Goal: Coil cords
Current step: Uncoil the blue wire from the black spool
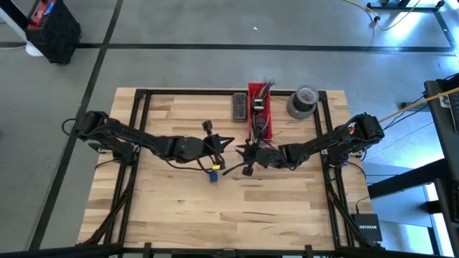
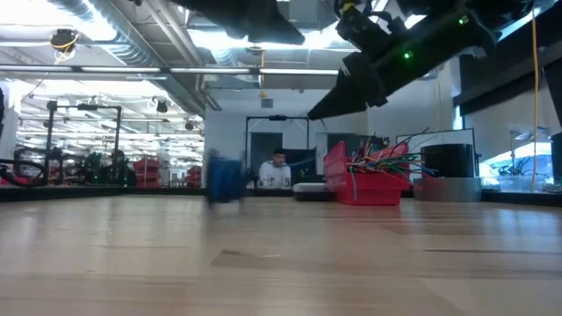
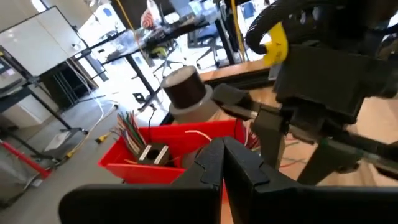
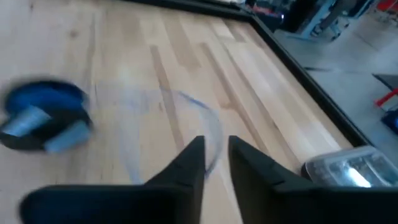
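Looking down from the high view, we find both arms meeting near the middle of the wooden table (image 1: 179,201). The left gripper (image 1: 228,143) and the right gripper (image 1: 247,152) point at each other, close together, just in front of the red bin (image 1: 259,107). A dark cable (image 1: 193,165) trails beneath the left arm, and a small blue piece (image 1: 213,175) is in the air just above the boards. A tape roll (image 1: 303,101) and a dark box (image 1: 239,107) flank the bin.

From the low view, we see the arms overhead and clear of the tabletop, with the red bin of coloured wire ends (image 2: 364,180) behind; a blurred blue shape (image 2: 225,180) is near it.

In the left wrist view, the left fingers (image 3: 211,165) press tight together, nothing visible between them, facing the right gripper (image 3: 292,140).

In the right wrist view, the right fingers (image 4: 245,165) stand narrowly apart. A thin blue cord (image 4: 208,121) curves in the air beyond the tips, its lower end passing at the gap; we cannot tell whether it touches them. A blue spool (image 4: 43,121) is to one side.
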You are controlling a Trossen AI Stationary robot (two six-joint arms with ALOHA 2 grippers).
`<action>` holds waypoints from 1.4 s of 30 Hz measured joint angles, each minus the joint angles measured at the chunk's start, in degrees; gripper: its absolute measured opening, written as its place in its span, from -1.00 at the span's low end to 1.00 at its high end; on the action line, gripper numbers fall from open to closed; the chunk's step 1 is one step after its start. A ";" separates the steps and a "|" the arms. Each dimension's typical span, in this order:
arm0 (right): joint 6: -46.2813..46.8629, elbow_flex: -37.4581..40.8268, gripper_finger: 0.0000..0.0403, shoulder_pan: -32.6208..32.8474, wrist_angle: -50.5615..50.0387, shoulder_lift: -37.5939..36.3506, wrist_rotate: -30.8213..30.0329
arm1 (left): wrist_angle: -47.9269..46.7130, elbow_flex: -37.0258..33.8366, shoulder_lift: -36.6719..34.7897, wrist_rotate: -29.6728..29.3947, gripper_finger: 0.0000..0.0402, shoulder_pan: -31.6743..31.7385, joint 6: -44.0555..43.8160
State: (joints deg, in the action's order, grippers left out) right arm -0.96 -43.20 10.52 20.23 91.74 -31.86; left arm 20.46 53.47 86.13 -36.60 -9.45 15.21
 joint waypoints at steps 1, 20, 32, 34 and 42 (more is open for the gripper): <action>0.52 0.00 -0.60 0.00 -0.65 0.00 -0.02 | -0.54 0.00 0.00 -0.02 -1.00 0.02 -0.03; 0.67 0.05 -0.12 -0.04 -5.44 -0.02 6.36 | -39.40 3.10 -4.82 13.41 -0.40 -10.98 -10.17; 0.65 0.04 -0.12 -0.04 -5.41 -0.02 7.50 | -30.03 -0.41 5.45 24.82 -0.55 -17.10 -10.19; 0.65 0.04 -0.12 -0.02 -5.58 -0.02 7.50 | -26.62 -0.37 7.45 27.19 -0.57 -17.02 -8.76; 0.67 0.04 -0.12 -0.03 -6.90 -0.04 7.50 | -23.24 -0.35 12.64 28.29 -0.59 -15.30 -8.05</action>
State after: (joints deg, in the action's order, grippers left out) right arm -0.30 -43.16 10.49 13.33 91.70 -24.36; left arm -2.78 53.12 98.77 -8.30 -24.75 7.17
